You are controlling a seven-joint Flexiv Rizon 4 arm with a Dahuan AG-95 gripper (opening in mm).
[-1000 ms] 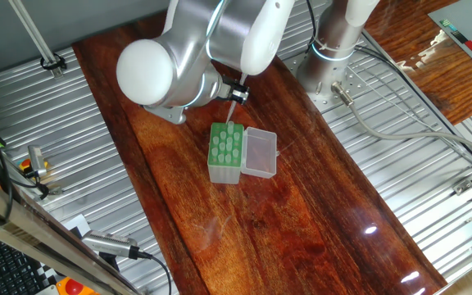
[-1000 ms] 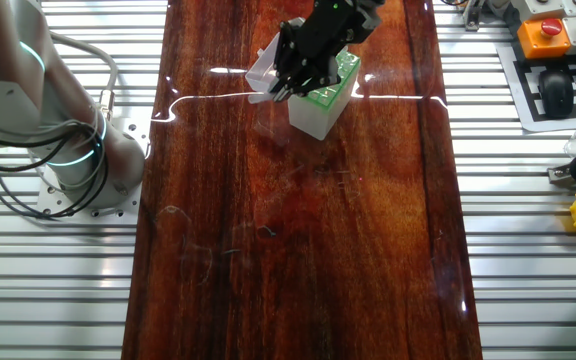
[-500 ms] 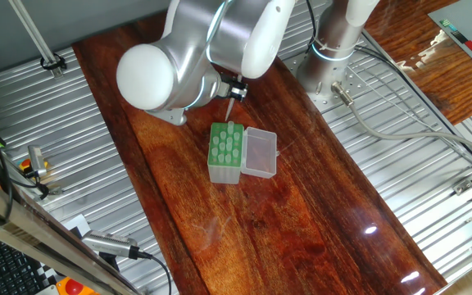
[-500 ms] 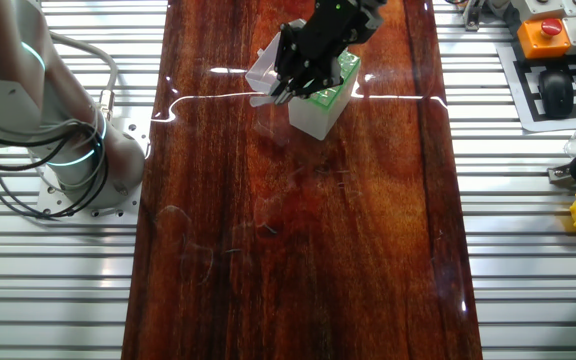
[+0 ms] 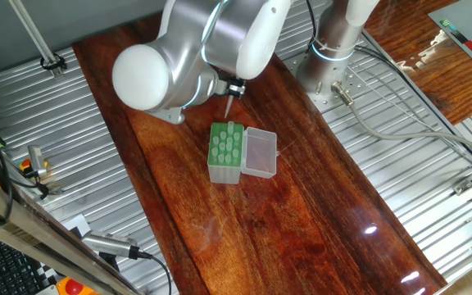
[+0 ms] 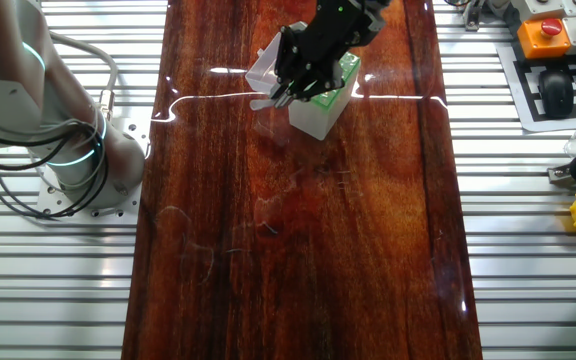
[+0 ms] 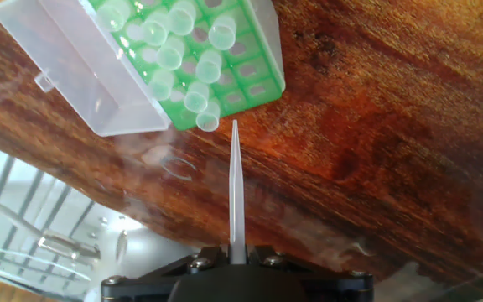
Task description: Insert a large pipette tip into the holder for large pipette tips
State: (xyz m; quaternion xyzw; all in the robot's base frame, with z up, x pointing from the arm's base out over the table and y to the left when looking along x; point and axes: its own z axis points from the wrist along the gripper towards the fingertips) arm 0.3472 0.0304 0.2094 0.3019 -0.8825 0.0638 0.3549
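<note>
Pipette tip [image 7: 236,186] higher above holder [image 5: 225,152]

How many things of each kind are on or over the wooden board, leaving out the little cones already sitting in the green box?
Green holder for large pipette tips: 1
Open clear lid, lying beside the holder: 1
Loose large pipette tip, pinched in the gripper: 1
Robot gripper: 1
Total: 4

Arm: silver, jointed, reaching out from its base and bending downward.
Pincer [image 7: 235,252]: black, pointing down, fingers gripping a thin stem between them.
Wrist: hovering, touching nothing below.
</note>
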